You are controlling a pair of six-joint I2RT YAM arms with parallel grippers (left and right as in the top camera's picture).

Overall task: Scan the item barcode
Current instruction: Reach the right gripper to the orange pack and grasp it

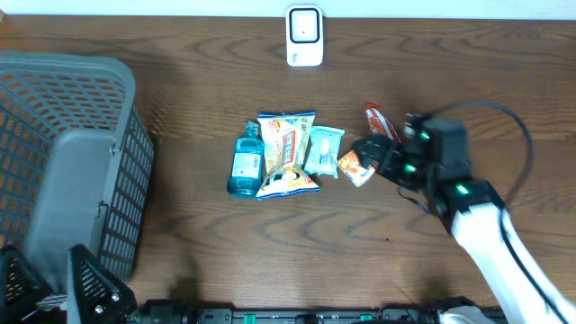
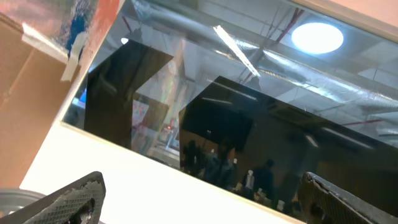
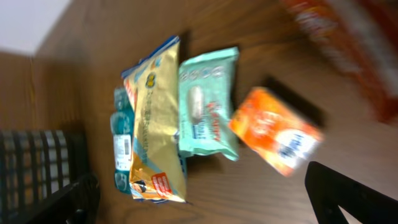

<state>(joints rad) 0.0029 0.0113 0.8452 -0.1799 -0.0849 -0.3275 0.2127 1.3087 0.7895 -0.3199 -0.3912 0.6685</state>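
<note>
The right pincer [image 1: 371, 155] stands released, its jaws spread wide with nothing between them, just beside the small orange sachet [image 1: 357, 167], which lies on the dark wooden surface [image 1: 450, 72]. Being nearest the pincer, that sachet looks the likeliest item for scanning, and it is not yet gripped. A red-orange foil packet [image 1: 376, 119] lies close by on the scanner side. Beyond the sachet come a mint-green flat packet [image 1: 323, 150], a yellow crinkled snack bag [image 1: 286, 153] and a blue plastic bottle [image 1: 245, 162] on its side. They are packed close together, probably so one arm reaches them all, making five goods in total. One white barcode scanner [image 1: 304, 36] stands well apart at the far edge, and one grey plastic mesh basket [image 1: 72, 153] sits at the left, presumably for the goods. The left pincer [image 1: 54, 288], likewise released and empty, is at the near edge beside the basket, clear of the work.
</note>
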